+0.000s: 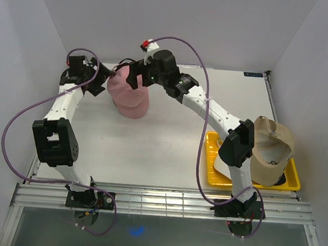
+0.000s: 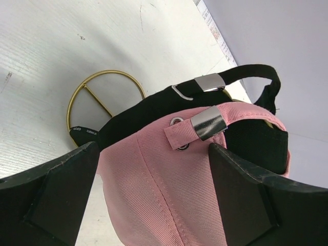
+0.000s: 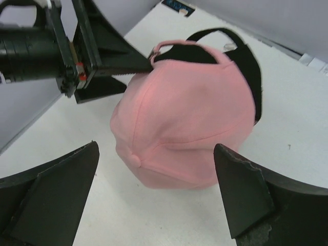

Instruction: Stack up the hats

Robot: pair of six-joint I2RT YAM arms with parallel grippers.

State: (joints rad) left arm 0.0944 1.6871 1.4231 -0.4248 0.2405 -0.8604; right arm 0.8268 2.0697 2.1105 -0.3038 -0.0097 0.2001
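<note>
The pink cap [image 1: 129,95] sits on top of the black cap [image 2: 154,107] at the back of the table, over the gold wire stand [image 2: 84,92]. My left gripper [image 2: 154,189] is open, with its fingers on either side of the pink cap's rear [image 2: 169,195] just below the strap buckle. It also shows in the top view [image 1: 108,74]. My right gripper [image 3: 156,189] is open and empty, hovering above the pink cap's crown [image 3: 184,113]. It also shows in the top view [image 1: 136,76]. The tan cap [image 1: 272,150] rests at the right. The white cap is not clearly visible.
A yellow tray [image 1: 213,180] lies at the right front under the tan cap. White walls close in the table at the back and both sides. The right arm stretches diagonally across the middle of the table.
</note>
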